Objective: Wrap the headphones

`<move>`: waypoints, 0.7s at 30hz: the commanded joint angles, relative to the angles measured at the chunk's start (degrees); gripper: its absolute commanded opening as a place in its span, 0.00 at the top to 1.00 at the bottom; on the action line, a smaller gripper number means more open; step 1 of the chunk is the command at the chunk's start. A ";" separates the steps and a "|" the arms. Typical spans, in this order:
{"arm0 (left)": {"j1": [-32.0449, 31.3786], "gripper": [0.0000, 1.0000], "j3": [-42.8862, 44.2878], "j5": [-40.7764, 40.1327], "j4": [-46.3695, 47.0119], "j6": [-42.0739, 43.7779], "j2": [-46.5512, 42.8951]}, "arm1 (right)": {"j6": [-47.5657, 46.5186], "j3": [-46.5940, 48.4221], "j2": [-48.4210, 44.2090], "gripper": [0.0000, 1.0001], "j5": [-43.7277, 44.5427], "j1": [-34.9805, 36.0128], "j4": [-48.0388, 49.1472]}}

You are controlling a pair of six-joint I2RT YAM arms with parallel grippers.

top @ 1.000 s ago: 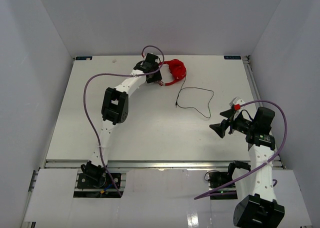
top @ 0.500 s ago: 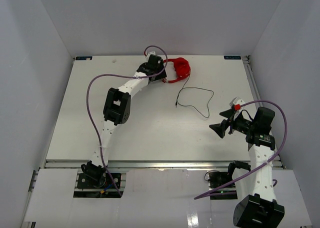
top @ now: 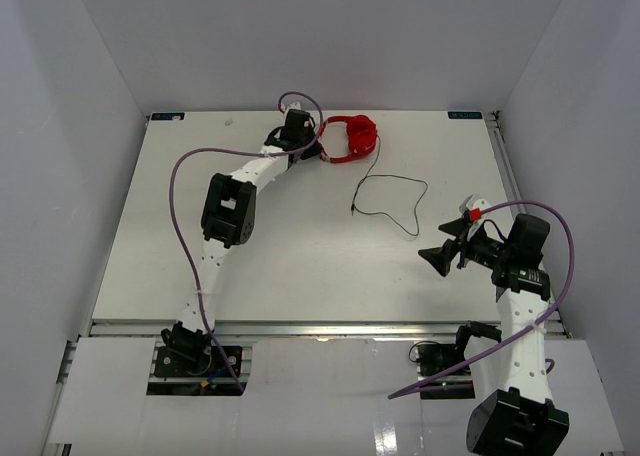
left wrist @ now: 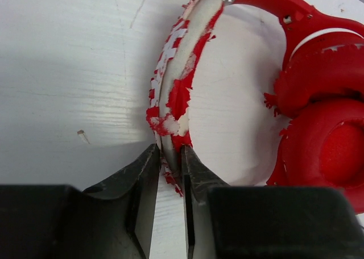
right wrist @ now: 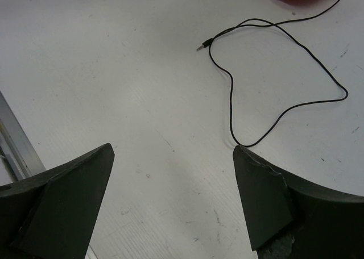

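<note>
Left tool (left wrist: 169, 151) grasps the red headphones (left wrist: 324, 94) by the band, far on the bench (top: 300, 256); right tool (right wrist: 172, 151) released, near right.

White tabletop inside a pale grey enclosure.

The flat white painted tabletop (top: 300, 266) is boxed in by plain pale grey walls (top: 330, 36) at the left, far and right sides. A silver metal rail (top: 330, 326) runs along its near edge, with glossy white panels (top: 330, 401) in front of that. Small teal tags (top: 167, 117) sit at the far corners. Up close the surface shows faint grain, thin scratches (left wrist: 140, 6) and a tiny pale fleck (left wrist: 83, 136).
</note>
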 commanded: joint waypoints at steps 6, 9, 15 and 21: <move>-0.29 0.74 -31.63 -0.62 3.64 7.21 -19.84 | 0.03 -0.07 -0.60 0.09 -0.98 -0.91 0.93; -0.29 0.73 -43.72 -0.56 7.71 8.28 -28.20 | -0.05 -0.22 -0.85 0.09 -1.28 -0.98 0.98; -0.29 0.45 -53.76 2.53 7.88 10.13 -37.95 | -0.24 -0.33 -0.95 0.09 -1.94 -1.10 0.92; 0.06 0.23 -54.42 4.59 6.78 10.70 -43.66 | -0.39 -0.42 -0.78 0.09 -1.90 -1.09 0.83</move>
